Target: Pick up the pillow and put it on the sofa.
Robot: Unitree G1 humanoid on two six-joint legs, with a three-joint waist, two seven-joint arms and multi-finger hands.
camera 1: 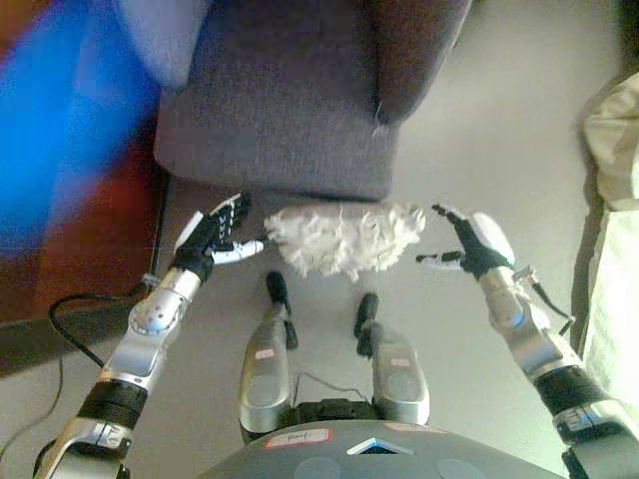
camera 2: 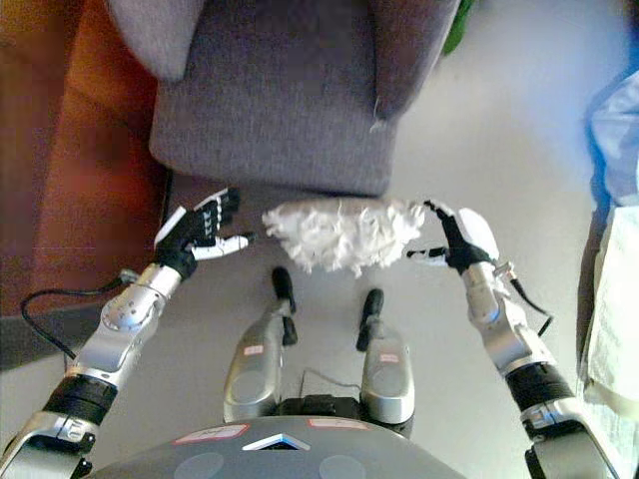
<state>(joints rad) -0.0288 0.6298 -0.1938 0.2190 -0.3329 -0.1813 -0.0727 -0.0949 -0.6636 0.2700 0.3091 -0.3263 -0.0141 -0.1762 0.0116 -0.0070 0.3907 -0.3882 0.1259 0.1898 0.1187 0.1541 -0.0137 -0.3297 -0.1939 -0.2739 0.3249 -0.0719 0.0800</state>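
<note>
Left eye view showed the pillow (camera 1: 342,238) lying on the pale floor (camera 1: 479,150) just in front of the grey sofa (camera 1: 280,120), between the robot's two hands. The left hand (camera 1: 215,238) stood at the pillow's left end with its fingers spread and relaxed, grasping nothing; one white fingertip reached towards the fluffy edge but stopped just short of it. The right hand (camera 2: 457,239) stood at the other end, likewise released, its palm turned inward towards the pillow and its fingers close to the fringe, though contact there could not be made out. The hands faced each other across the pillow, most likely so that they could press in from both sides and lift it as one soft bundle, since a single hand would hardly hold so loose a thing. The pillow looked white and shaggy, long from left to right, with a ragged outline and tufts standing out all round. The sofa seat lay directly beyond it.
</note>
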